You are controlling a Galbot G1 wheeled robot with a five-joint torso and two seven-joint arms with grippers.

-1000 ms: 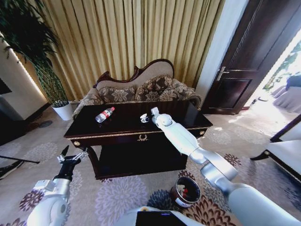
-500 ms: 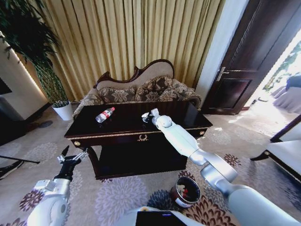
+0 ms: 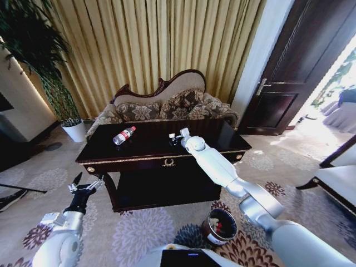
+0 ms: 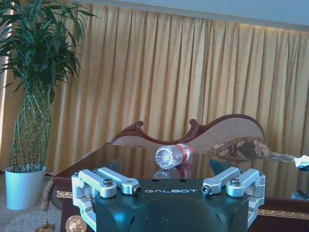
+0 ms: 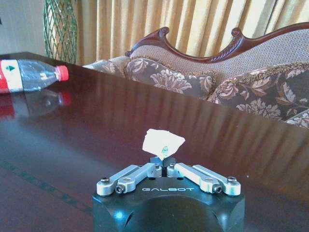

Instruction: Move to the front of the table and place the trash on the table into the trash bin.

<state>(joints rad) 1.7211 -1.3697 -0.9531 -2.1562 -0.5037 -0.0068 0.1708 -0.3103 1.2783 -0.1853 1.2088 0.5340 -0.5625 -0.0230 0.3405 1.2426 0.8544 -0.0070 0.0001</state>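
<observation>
The right arm reached out long over the worktop (image 3: 222, 139), its gripper (image 5: 164, 163) at mid-worktop with jaws pinched on a white scrap (image 5: 162, 143). The bottle (image 3: 123, 135) lay far left. The left gripper (image 3: 84, 186) hung just above table height by the table's near-left edge, jaws wide. The bin (image 3: 218, 226) stood on the carpet near the robot

Head view high, facing down over the table (image 3: 150, 149), both wrist views low, near tabletop, sharing the bottle (image 4: 173, 155).
</observation>
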